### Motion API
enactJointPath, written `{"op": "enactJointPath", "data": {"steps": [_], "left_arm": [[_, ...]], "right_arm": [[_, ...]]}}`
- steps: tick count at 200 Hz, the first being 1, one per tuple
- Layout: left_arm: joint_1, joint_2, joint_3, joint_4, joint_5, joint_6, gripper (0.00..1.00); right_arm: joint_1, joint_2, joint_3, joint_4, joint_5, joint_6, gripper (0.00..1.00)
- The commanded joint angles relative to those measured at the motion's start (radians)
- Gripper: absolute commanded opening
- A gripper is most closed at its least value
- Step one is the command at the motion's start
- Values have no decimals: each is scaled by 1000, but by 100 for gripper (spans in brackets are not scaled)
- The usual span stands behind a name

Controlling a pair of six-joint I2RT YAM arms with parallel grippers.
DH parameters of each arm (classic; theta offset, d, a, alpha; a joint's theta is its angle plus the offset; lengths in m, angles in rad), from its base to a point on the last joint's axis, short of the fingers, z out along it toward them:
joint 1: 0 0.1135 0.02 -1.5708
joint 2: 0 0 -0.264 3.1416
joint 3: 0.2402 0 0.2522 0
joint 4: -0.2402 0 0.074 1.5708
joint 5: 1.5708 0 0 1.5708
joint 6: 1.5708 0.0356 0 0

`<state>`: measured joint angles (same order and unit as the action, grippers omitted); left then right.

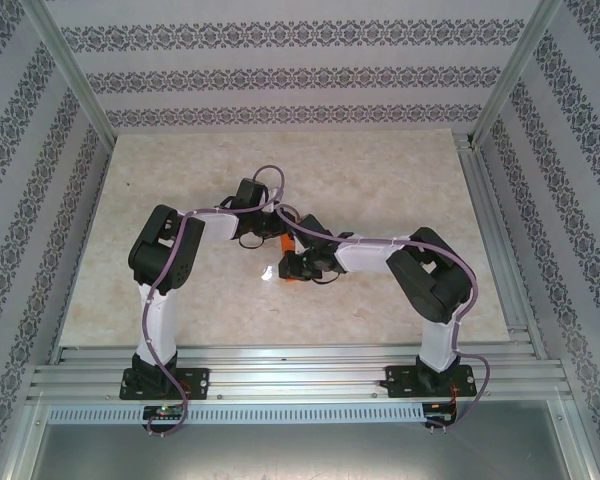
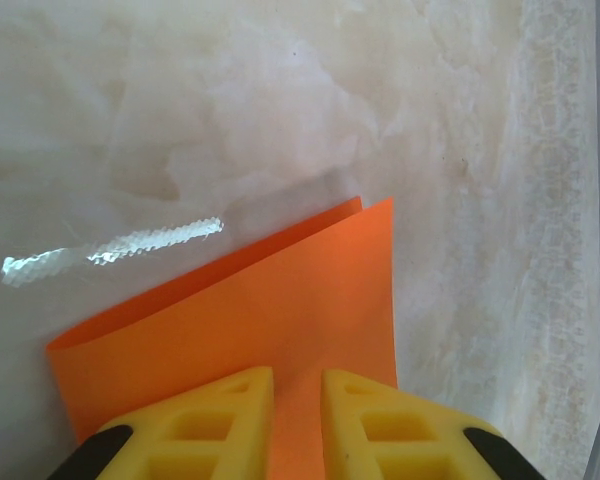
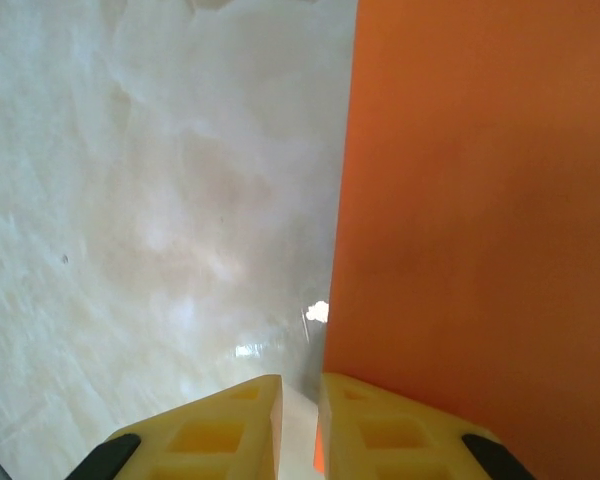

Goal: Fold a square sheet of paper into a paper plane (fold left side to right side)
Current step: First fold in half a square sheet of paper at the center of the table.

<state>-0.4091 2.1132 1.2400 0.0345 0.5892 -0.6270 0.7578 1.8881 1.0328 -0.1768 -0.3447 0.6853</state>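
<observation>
The square sheet of paper (image 2: pixel 260 310), bright orange, lies folded double, edges slightly misaligned

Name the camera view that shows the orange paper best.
Left wrist view: the square sheet of paper is folded over, with both layers, two edges and a corner in frame. The right wrist view gives one orange face, cropped. The top external view catches orange slivers, mostly hidden.
</observation>
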Motion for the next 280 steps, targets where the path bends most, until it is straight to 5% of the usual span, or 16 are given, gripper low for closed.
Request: {"op": "enactJointPath", "data": {"steps": [1, 80, 181, 280], "left_arm": [[-10, 48, -24, -116, -77, 43, 21], [-12, 33, -33, -110, -71, 41, 21], [-15, 30, -30, -114, -65, 39, 21], [-16, 35, -20, -127, -66, 47, 21]], "right_arm": [[32, -36, -42, -94, -28, -20, 18], [-18, -196, -26, -68, -49, -1, 19], [-17, 37, 100, 102, 142, -127, 18], [-13, 95, 104, 165, 161, -205, 18]]}}
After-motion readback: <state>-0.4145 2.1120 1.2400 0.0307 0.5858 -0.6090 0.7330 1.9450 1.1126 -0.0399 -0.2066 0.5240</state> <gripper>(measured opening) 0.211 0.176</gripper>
